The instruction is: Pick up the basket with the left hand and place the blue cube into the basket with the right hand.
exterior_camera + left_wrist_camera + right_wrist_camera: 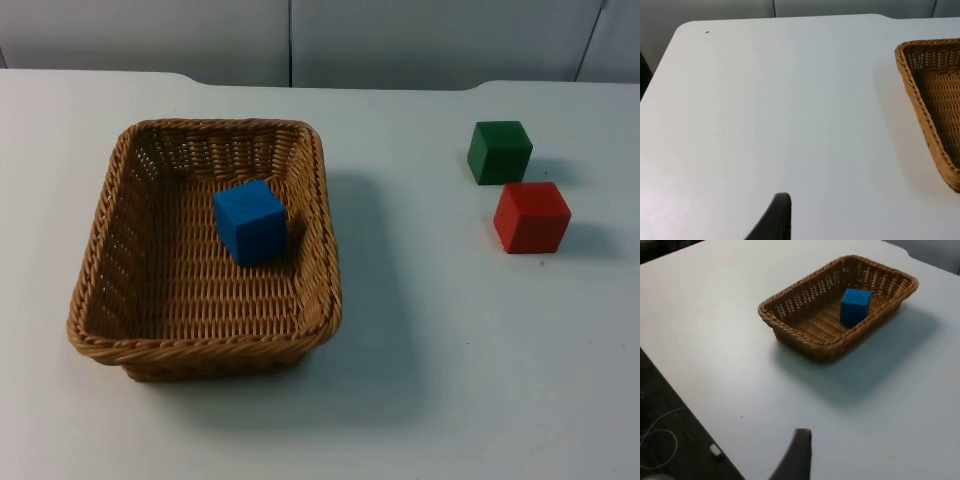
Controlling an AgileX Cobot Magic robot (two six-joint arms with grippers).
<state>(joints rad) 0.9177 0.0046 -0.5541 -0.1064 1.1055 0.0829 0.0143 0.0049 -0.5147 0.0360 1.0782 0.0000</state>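
A brown wicker basket [326, 235] rests on the white table, left of centre in the top view. A blue cube [250, 222] lies inside it, toward the far right part of its floor. My left gripper [776, 220] hangs over bare table to the left of the basket's rim [920, 100], well apart from it. My right gripper [795, 455] is pulled back over the table, far from the basket [790, 330], and looks at the blue cube [855, 305] inside it. Nothing is held by either gripper.
A green cube [499, 151] and a red cube [531, 216] stand close together on the table's right side. The grey partition wall [300, 40] runs along the table's far edge. A dark floor with a cable [660, 440] lies beyond one table edge.
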